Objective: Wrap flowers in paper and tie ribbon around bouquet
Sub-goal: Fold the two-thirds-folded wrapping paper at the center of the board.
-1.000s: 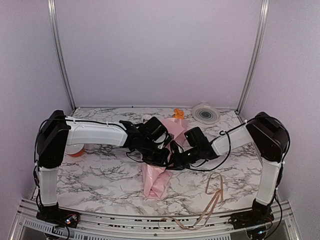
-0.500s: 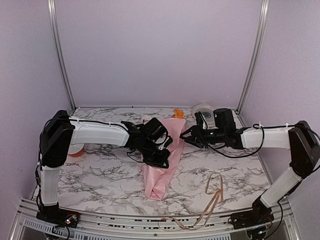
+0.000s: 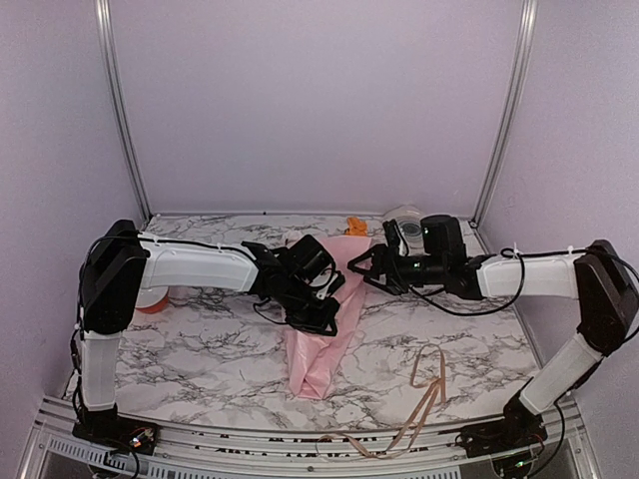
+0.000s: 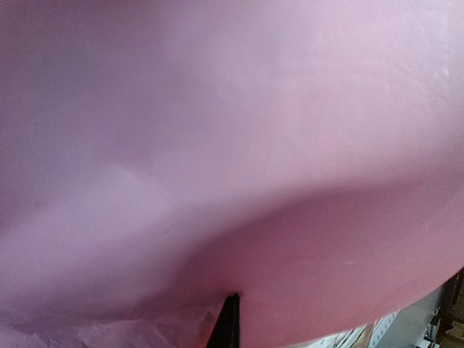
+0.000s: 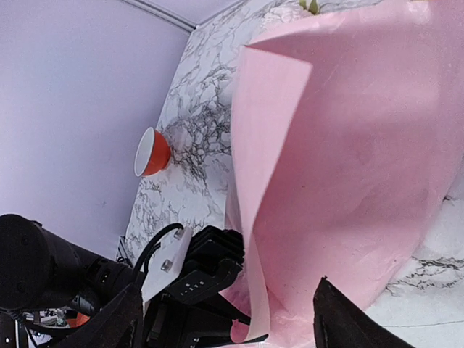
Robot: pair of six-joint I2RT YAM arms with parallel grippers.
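Note:
The pink paper [image 3: 321, 351] lies rolled into a loose cone down the middle of the table, and its upper flap stands up in the right wrist view [image 5: 348, 145]. An orange bloom of the flowers [image 3: 354, 226] pokes out at the far end; the stems are hidden inside. My left gripper [image 3: 323, 315] presses on the cone's middle, shut on the paper, which fills its wrist view [image 4: 232, 145] around one dark fingertip [image 4: 228, 325]. My right gripper [image 3: 365, 267] hangs open by the cone's upper right edge [image 5: 232, 322], holding nothing. The ribbon [image 3: 427, 387] lies loose at the front right.
A white-grey disc [image 3: 403, 222] sits at the back, partly behind the right gripper. An orange-rimmed roll [image 3: 150, 301] stands at the left behind the left arm and shows in the right wrist view [image 5: 152, 152]. Part of the ribbon trails over the table's front edge [image 3: 359, 447].
The right arm has swung away from the cone's middle toward the back right. Its gripper has gone from nearly shut to wide open. The left gripper has stayed in place.

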